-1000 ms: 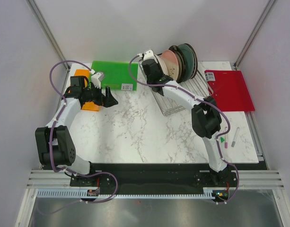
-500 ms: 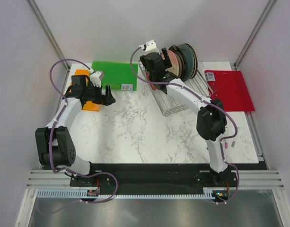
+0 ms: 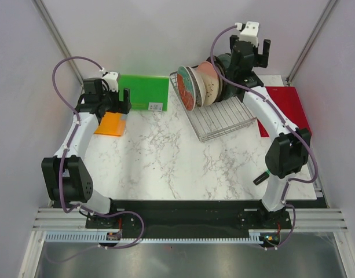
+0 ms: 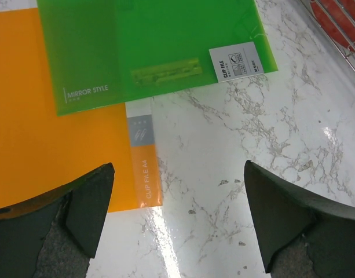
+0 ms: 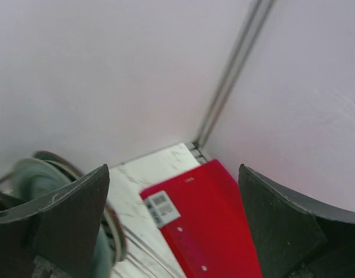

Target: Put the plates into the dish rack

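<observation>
The silver wire dish rack [image 3: 222, 119] sits at the back middle of the marble table. The plates [image 3: 198, 86] stand on edge in a row at its far end. The red plate with teal flowers [image 3: 185, 88] is at the front and a pink-cream plate [image 3: 209, 82] is behind it. The right arm hides the rear plates. My right gripper [image 3: 252, 53] hangs open and empty, high behind the rack. Its wrist view shows blurred plate rims [image 5: 35, 174] at the left. My left gripper [image 3: 119, 104] is open and empty, well above the table [image 4: 241, 150].
A green clip file [image 3: 143, 91] [image 4: 154, 52] overlaps an orange one [image 3: 110, 123] [image 4: 50, 139] at the back left. A red board [image 3: 288, 109] [image 5: 209, 231] lies right of the rack. A marker [image 3: 261, 178] lies by the right arm. Walls and frame posts close in the back corners.
My right gripper opened, let go of the plate it held over the rack, then rose and swung back to the right. The left gripper drew back and left toward the clip files.
</observation>
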Robot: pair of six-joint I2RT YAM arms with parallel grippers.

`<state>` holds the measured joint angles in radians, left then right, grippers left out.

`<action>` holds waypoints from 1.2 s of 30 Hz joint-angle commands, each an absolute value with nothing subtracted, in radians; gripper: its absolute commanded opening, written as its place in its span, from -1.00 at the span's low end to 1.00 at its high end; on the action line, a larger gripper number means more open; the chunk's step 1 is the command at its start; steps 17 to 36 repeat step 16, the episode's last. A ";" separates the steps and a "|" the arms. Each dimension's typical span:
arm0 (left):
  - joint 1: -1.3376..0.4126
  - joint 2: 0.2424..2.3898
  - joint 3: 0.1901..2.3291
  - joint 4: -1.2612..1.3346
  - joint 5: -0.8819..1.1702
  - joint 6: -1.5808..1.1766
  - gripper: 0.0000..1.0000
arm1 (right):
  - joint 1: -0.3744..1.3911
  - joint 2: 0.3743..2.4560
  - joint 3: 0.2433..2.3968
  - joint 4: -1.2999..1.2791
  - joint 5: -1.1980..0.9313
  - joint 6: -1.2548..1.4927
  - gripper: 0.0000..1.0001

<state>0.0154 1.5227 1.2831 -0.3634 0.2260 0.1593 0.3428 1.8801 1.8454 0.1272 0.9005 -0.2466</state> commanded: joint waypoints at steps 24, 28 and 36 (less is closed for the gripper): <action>0.012 1.634 1.423 -0.382 0.321 0.144 0.99 | 0.118 1.790 1.652 0.002 0.974 -0.095 0.96; 0.012 1.634 1.423 -0.382 0.321 0.144 0.99 | 0.118 1.790 1.652 0.002 0.974 -0.095 0.96; 0.012 1.634 1.423 -0.382 0.321 0.144 0.99 | 0.118 1.790 1.652 0.002 0.974 -0.095 0.96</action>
